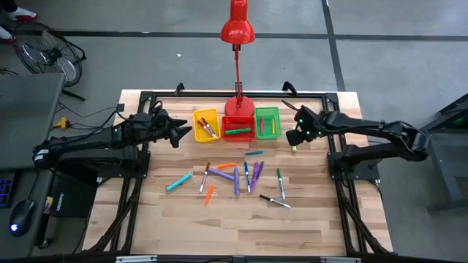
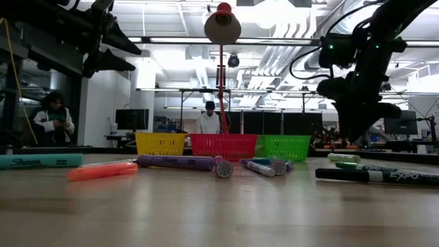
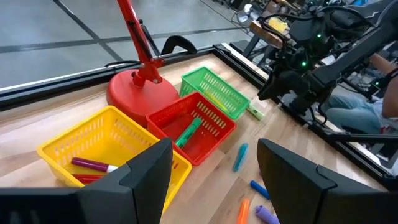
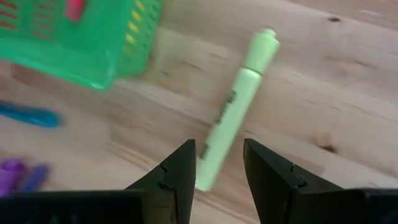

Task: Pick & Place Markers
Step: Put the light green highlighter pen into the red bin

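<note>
A pale yellow-green marker [image 4: 233, 109] lies flat on the wood just right of the green bin [image 1: 268, 122]. My right gripper [image 4: 219, 165] hangs above the marker's near end, open and pointing steeply down. Its fingers stand either side of the marker, clear of it. Several other markers [image 1: 238, 175] lie scattered mid-table, with a teal one [image 1: 179, 181] at the left and a black one [image 1: 274, 201] nearer the front. My left gripper [image 1: 183, 131] waits open in the air beside the yellow bin [image 1: 206, 124], holding nothing.
The yellow bin, a red bin [image 1: 238, 126] and the green bin stand in a row at the back, each holding markers. A red desk lamp's base [image 1: 238, 107] stands behind them. There is bare wood toward the front edge [image 1: 234, 234]. People show in the room beyond [image 2: 209, 120].
</note>
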You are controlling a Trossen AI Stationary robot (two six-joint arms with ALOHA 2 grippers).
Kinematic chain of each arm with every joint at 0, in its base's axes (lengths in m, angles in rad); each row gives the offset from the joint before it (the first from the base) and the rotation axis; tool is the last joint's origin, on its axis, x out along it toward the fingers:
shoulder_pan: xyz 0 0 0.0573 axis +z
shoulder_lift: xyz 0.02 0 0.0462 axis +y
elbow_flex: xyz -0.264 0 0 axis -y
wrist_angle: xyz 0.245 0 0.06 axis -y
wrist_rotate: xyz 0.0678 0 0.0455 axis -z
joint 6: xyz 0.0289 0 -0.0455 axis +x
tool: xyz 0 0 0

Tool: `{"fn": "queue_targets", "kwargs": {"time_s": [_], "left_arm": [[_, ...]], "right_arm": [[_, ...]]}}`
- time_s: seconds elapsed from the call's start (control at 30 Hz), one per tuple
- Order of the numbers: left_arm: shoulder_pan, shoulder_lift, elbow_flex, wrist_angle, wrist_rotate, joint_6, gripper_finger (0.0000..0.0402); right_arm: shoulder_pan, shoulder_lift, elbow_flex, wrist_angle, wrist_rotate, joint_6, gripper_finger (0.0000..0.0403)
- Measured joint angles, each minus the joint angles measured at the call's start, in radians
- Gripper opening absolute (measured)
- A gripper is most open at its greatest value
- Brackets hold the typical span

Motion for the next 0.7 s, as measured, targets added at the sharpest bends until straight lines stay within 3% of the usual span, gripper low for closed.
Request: {"fn": "queue_targets", "kwargs": {"time_s": [0.13, 0.43, 0.7], "left_arm": [[0.000, 0.000, 0.000, 0.000, 0.000, 0.001, 0.0232], [0.000, 0.000, 0.000, -0.007, 0.000, 0.003, 0.0232], [0.000, 0.000, 0.000, -0.006, -0.001, 0.003, 0.0232]], "right_arm": [[0.052, 0.000, 0.001, 0.033, 0.027, 0.036, 0.0123], [0.196, 0.009, 0.001, 0.025, 0.247, 0.183, 0.0123], [0.308, 0.121, 0.001, 0.041, 0.343, 0.390, 0.0123]]}}
